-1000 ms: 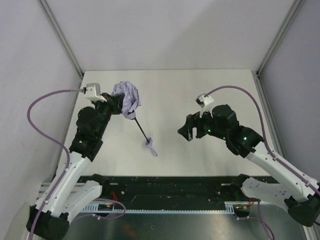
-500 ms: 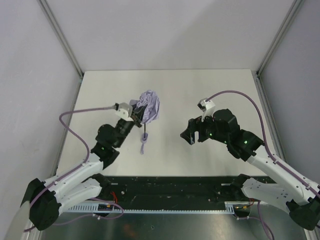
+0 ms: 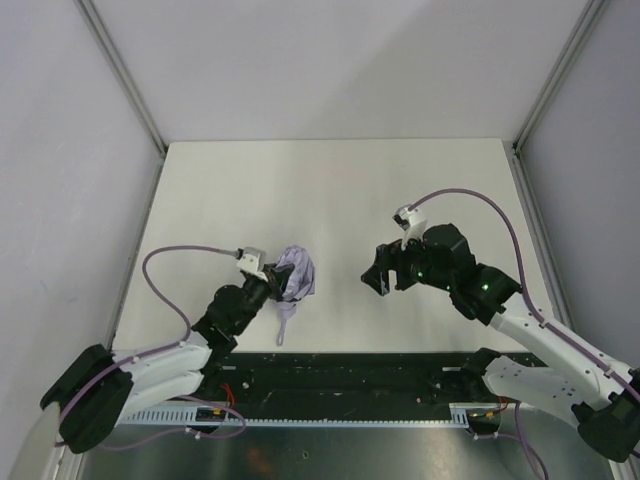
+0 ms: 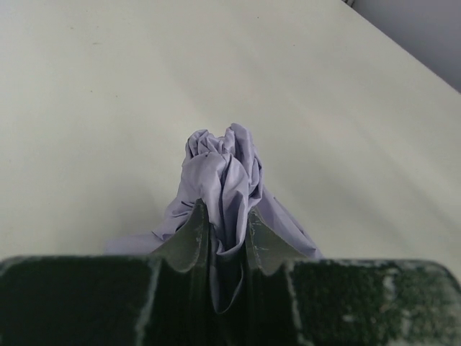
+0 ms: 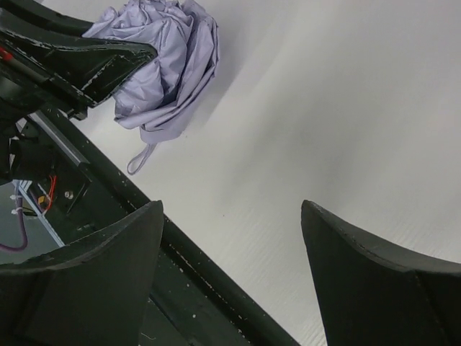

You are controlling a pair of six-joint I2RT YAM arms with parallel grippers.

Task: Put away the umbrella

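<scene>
The umbrella (image 3: 297,273) is a crumpled lavender-grey bundle near the table's front edge, left of centre. Its wrist loop (image 3: 284,326) hangs toward the front edge; the black shaft is hidden. My left gripper (image 3: 277,284) is shut on the umbrella's fabric, which bulges out between its fingers in the left wrist view (image 4: 223,173). My right gripper (image 3: 378,272) is open and empty, to the right of the umbrella and apart from it. The right wrist view shows the umbrella (image 5: 162,65) with its loop (image 5: 139,160) at upper left.
The white table (image 3: 330,190) has a black rail along its front edge (image 3: 350,365). Grey walls and metal posts enclose the table on three sides.
My left arm has pulled the umbrella from the far left toward the front edge, folding low over the table. The shaft no longer shows. My right gripper has barely moved.
</scene>
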